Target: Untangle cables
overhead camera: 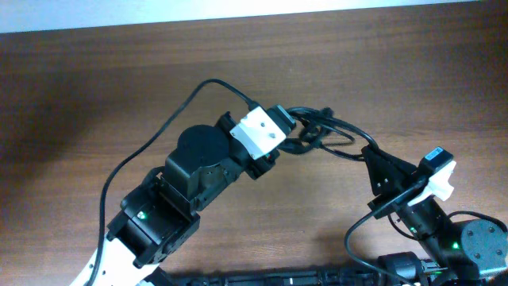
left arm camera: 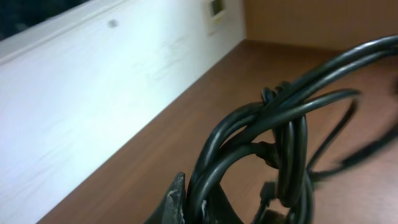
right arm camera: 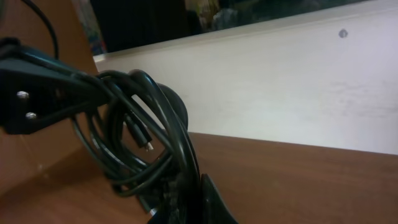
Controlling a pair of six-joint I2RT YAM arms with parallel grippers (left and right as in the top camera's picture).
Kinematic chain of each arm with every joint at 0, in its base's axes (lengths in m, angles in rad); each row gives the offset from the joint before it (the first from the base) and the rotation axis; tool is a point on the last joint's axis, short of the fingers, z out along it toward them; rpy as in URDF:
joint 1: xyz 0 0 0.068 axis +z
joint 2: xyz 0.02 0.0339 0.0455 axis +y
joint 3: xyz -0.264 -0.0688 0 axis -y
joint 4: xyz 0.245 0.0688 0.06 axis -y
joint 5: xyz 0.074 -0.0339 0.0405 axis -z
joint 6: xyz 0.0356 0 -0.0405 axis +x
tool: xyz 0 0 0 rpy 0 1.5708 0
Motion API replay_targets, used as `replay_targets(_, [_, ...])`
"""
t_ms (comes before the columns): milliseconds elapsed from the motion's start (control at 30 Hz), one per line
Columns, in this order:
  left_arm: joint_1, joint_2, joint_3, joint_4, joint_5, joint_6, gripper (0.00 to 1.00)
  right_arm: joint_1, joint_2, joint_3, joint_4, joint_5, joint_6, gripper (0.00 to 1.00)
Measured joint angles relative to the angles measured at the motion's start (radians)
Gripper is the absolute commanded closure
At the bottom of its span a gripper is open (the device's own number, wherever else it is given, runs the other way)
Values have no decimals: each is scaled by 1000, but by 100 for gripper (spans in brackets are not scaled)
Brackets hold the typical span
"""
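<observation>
Cables: glossy black cables (overhead camera: pixel 324 133) looped in one knotted bundle, with a small metal-tipped plug (right arm camera: pixel 147 144) showing among the loops.
Where: over the wooden table (overhead camera: pixel 119 71), right of centre, strung between both claws.
Left gripper (overhead camera: pixel 298 133): tips buried in the bundle, holding the cables.
Right gripper (overhead camera: pixel 370 153): a finger lies against the loops, and its grip is unclear.
Backdrop: a white wall panel (left arm camera: pixel 93 93) runs along the table's edge.

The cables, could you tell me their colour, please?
The cables are glossy black, clearest in the left wrist view.
</observation>
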Motion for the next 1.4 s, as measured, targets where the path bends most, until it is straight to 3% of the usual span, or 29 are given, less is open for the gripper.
replay_targets(200, [0, 0, 0, -1, -104, 8, 100, 0, 0, 0, 31, -37, 22, 96])
replay_targets(233, [0, 0, 0, -1, -105, 8, 100, 0, 0, 0, 24, -37, 20, 91])
replay_targets(300, [0, 0, 0, -3, -108, 11, 100, 0, 0, 0, -11, -20, 13, 67])
replay_targets(333, [2, 0, 0, -3, -111, 11, 100, 0, 0, 0, -42, 11, 18, 37])
replay_targets(367, [5, 0, 0, -3, -111, 11, 100, 0, 0, 0, -60, 40, 9, 26])
replay_targets(400, [8, 0, 0, -4, -107, 13, 100, -1, 0, 0, -71, 60, 11, 23])
replay_targets(967, [10, 0, 0, -4, 112, 58, 100, -1, 0, 0, -77, 34, -53, 21])
replay_targets(1300, [10, 0, 0, -6, 299, 171, 100, -1, 0, 0, -77, -52, -140, 20])
replay_targets(1400, [10, 0, 0, -46, 418, 273, 100, -1, 0, 0, -77, -109, -179, 20])
